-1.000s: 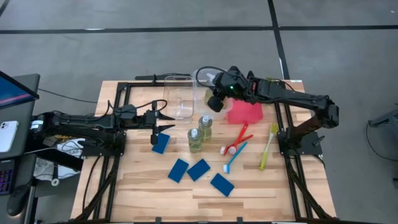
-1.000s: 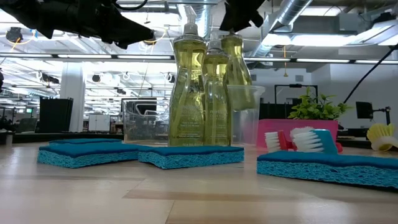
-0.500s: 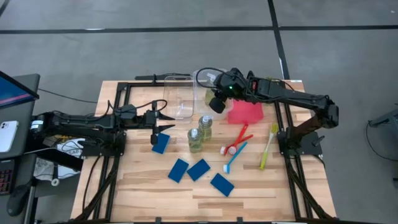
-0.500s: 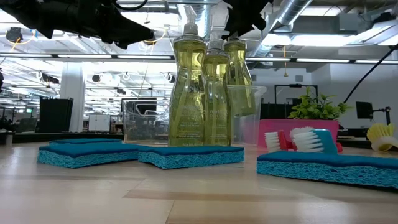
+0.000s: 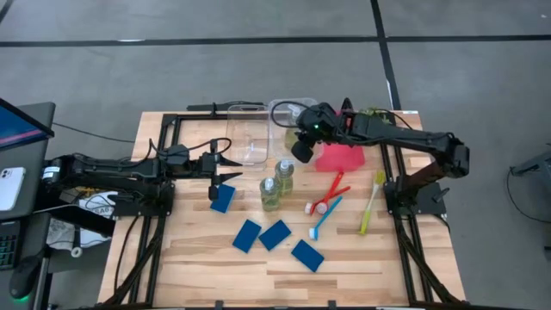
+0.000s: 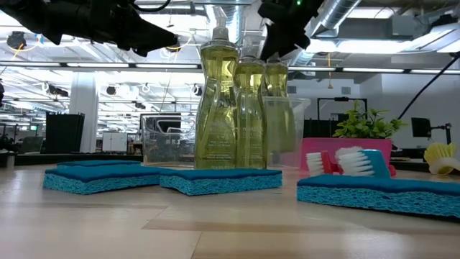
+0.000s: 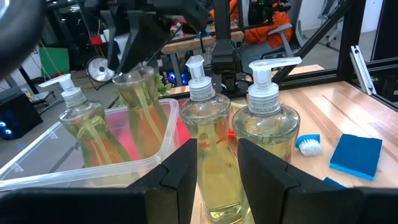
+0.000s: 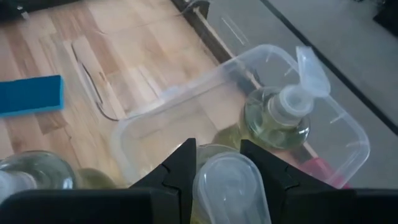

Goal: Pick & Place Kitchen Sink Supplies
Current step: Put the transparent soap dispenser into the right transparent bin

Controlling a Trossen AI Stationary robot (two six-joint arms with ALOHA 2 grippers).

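While the right end effector [image 8: 227, 163] clamped a second pump bottle [image 8: 231, 186] over the clear bin [image 8: 341, 135], one bottle [image 8: 278, 116] stood inside; two bottles, sponges and brushes remained.

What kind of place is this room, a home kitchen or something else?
Probably a robotics lab, not a kitchen: the wooden table carries two robot arms on a black frame, bare ducts run along the ceiling, and a workstation screen stands beside the table.

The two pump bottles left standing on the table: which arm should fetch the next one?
Left. The left gripper hangs open beside the two bottles; the right gripper holds a bottle over the bin.
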